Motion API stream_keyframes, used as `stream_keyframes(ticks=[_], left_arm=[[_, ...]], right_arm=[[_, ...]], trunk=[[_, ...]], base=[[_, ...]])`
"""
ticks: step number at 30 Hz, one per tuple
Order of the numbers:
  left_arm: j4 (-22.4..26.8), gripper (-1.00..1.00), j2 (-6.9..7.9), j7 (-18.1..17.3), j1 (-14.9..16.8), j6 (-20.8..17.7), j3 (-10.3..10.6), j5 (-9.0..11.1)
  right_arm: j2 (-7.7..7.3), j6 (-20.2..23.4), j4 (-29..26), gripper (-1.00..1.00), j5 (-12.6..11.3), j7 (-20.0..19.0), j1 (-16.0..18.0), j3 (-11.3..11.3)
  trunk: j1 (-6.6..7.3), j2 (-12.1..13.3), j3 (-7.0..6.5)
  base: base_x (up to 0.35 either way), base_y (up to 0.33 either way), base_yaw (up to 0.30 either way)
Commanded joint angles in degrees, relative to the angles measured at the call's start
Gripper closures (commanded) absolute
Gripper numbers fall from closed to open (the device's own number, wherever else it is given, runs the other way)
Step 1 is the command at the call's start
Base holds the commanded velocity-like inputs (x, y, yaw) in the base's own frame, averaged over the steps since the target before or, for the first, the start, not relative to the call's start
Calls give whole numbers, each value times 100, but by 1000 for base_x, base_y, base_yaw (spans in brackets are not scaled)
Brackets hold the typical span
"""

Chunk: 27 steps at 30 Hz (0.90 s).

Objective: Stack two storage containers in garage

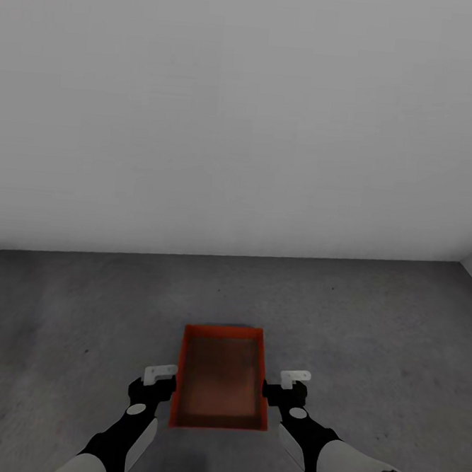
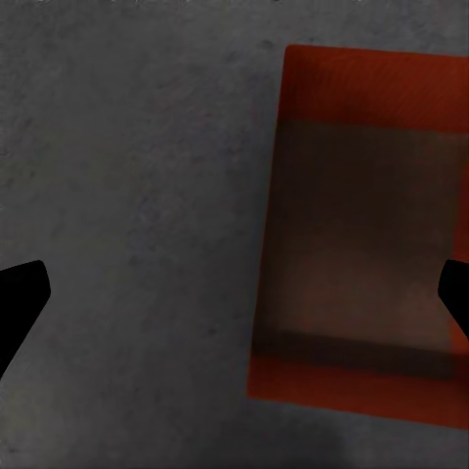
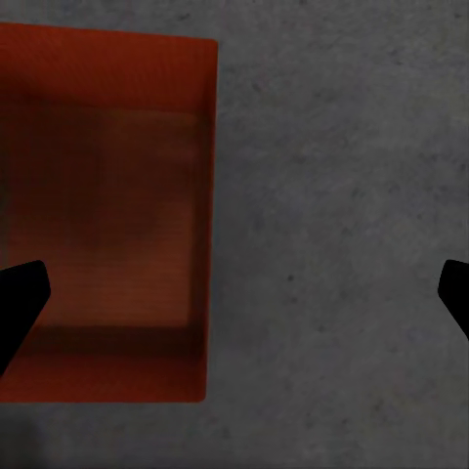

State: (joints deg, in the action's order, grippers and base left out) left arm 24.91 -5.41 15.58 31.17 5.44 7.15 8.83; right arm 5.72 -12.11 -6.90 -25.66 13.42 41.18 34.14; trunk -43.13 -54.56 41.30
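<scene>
Straddling container (image 1: 219, 385) walls (loosely), both fingers (image 1: 160, 373) spread wide.

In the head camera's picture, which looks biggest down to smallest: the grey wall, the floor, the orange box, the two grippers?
1. Wall
2. Floor
3. Orange box
4. Left gripper and right gripper: they look alike, so no ranking between them.
</scene>
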Motion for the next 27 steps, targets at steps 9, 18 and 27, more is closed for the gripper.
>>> stream_keyframes(ticks=[9, 18, 27], left_arm=[[-42, -100, 1, 67, 3, 3, 46, 57], [-48, -100, -7, 348, 4, 1, 41, 66], [-58, -100, -4, 383, 3, 1, 48, 66]], right_arm=[[0, -27, 4, -100, -61, 19, 4, 49], [0, -22, 4, -100, -62, 20, 4, 49], [0, -27, 4, -100, -62, 20, 4, 49]], trunk=[[0, -3, 4], [0, -3, 4], [0, -3, 4]], base=[[-60, 9, 0], [-313, 76, 0], [-344, 16, 0]])
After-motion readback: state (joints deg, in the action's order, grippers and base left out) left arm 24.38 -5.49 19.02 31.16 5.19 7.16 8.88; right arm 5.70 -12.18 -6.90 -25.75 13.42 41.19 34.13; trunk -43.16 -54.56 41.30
